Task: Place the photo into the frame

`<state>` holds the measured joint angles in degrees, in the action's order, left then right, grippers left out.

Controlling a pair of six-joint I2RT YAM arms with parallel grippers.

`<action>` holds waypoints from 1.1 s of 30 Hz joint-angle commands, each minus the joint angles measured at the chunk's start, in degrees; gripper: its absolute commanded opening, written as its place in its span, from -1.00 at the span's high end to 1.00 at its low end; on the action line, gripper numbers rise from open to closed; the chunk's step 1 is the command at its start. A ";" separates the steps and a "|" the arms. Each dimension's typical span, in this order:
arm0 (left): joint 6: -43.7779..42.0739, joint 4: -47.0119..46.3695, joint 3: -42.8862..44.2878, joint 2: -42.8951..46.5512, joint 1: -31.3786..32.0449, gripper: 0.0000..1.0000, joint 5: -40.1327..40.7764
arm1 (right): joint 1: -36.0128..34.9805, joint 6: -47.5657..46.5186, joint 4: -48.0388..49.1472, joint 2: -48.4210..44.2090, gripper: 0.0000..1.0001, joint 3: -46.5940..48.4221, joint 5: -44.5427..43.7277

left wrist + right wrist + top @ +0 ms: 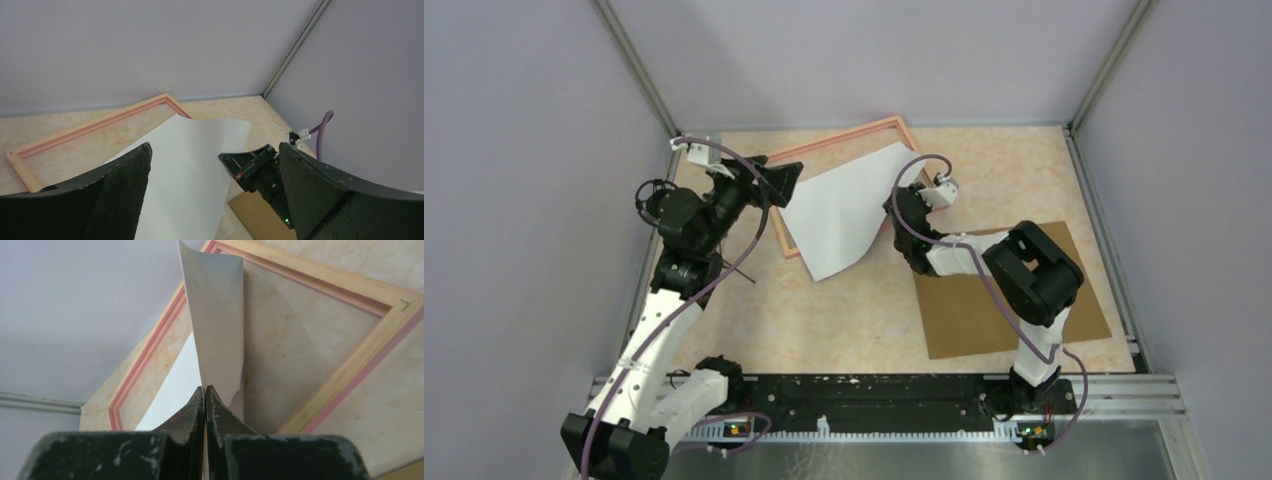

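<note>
The photo (839,212) shows its plain white back and lies curled over the salmon-pink frame (842,139) at the back of the table. My right gripper (892,207) is shut on the photo's right edge and holds that edge raised; the sheet (216,320) stands upright between its jaws, with the frame (345,360) beneath. My left gripper (776,180) is open and empty at the photo's left edge, above the frame's left rail. In the left wrist view the photo (190,170) lies between the wide-apart fingers (120,195), with the frame (95,126) beyond.
A brown cardboard backing board (1014,300) lies flat at the right, under the right arm; it also shows in the left wrist view (255,215). Grey walls enclose the table on three sides. A black rail (874,395) runs along the near edge.
</note>
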<state>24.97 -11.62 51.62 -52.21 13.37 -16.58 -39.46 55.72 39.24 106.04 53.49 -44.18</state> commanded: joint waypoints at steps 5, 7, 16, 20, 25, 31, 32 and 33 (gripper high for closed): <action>0.77 -3.06 -0.68 1.39 -0.09 -0.97 -0.41 | -1.05 2.78 -4.73 3.97 1.00 10.49 -7.60; 0.87 -3.31 -0.77 1.25 -0.08 -0.97 -0.47 | -1.05 3.85 -5.66 5.26 1.00 12.23 -9.30; 0.61 -3.24 -0.99 1.10 0.08 -0.97 -0.04 | -1.19 2.54 -5.00 8.16 1.00 16.36 -14.16; 0.82 -3.30 -0.90 0.85 0.08 -0.97 -0.37 | -1.68 3.61 -5.47 10.73 1.00 18.98 -13.69; 0.36 -3.09 -0.78 0.66 0.04 -0.97 -0.02 | -3.29 2.59 -4.27 14.44 1.00 22.50 -11.15; 0.58 -3.11 -0.81 0.43 -0.01 -0.97 -0.36 | -3.43 1.32 -2.82 14.64 0.70 22.09 -9.03; 0.60 -3.15 -0.77 0.44 -0.01 -0.97 -0.48 | -3.38 1.33 -2.57 14.51 0.63 21.74 -8.75; 0.60 -3.19 -0.88 0.47 -0.01 -0.97 -0.48 | -3.41 0.85 -1.37 14.42 0.54 21.08 -7.80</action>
<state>25.43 -12.03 50.87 -51.92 13.39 -16.67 -42.52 57.63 34.15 120.95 73.93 -53.63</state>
